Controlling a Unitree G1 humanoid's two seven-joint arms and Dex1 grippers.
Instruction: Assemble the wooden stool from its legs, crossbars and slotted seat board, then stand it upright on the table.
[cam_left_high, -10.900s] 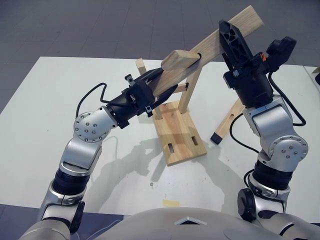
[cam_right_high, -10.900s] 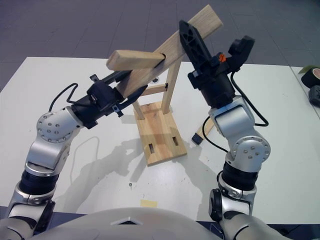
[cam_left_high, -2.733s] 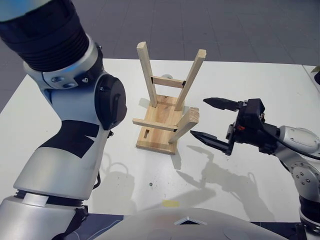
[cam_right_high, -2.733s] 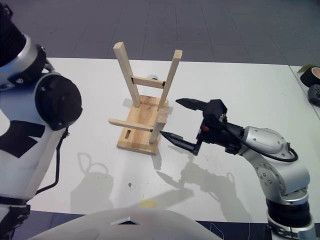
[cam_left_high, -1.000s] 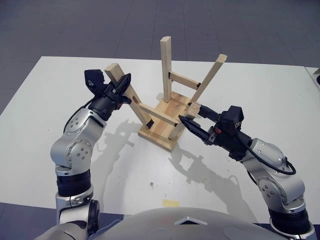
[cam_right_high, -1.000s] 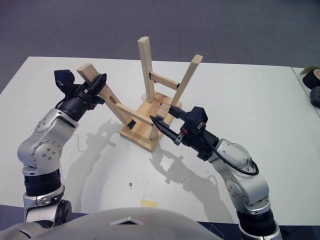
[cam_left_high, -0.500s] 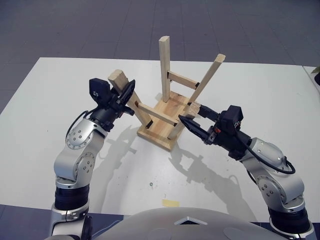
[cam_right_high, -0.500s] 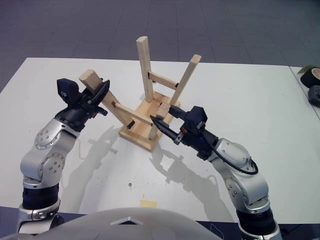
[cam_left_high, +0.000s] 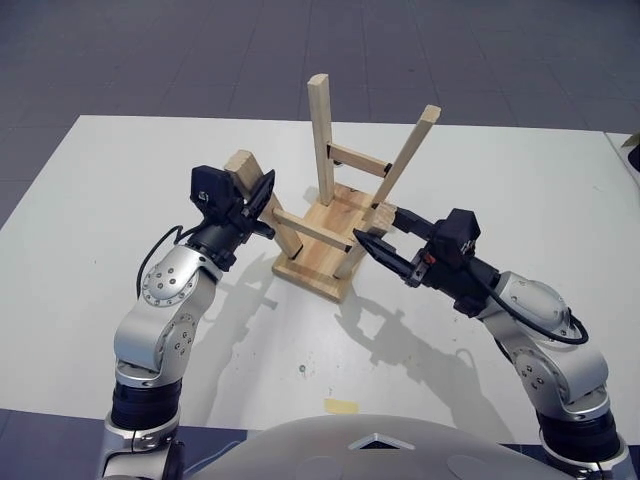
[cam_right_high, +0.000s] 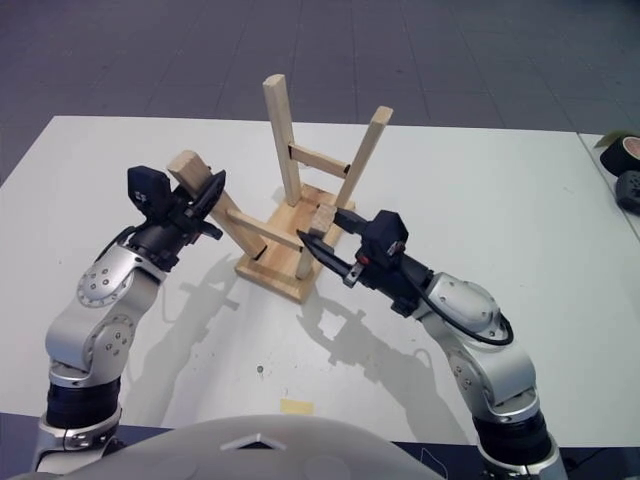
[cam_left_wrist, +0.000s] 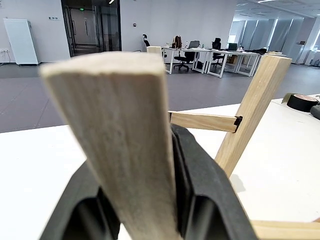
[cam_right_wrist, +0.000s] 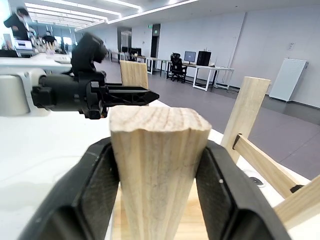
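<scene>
Four legs (cam_left_high: 321, 130) up, two crossbars (cam_left_high: 358, 160) | seat board (cam_left_high: 318, 274) partly hidden | left gripper (cam_left_high: 265, 205) clamps near-left leg (cam_left_high: 242, 165), right gripper (cam_left_high: 379, 228) near-right leg (cam_left_high: 352, 262)

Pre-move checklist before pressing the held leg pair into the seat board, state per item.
1. Left gripper clamped on left leg: ok.
2. Right gripper clamped on right leg: ok.
3. Crossbar joins both held legs: ok.
4. Rear leg pair standing in seat board: ok.
5. Held legs' lower ends lined up with the slots: cannot tell, hidden behind the legs.
</scene>
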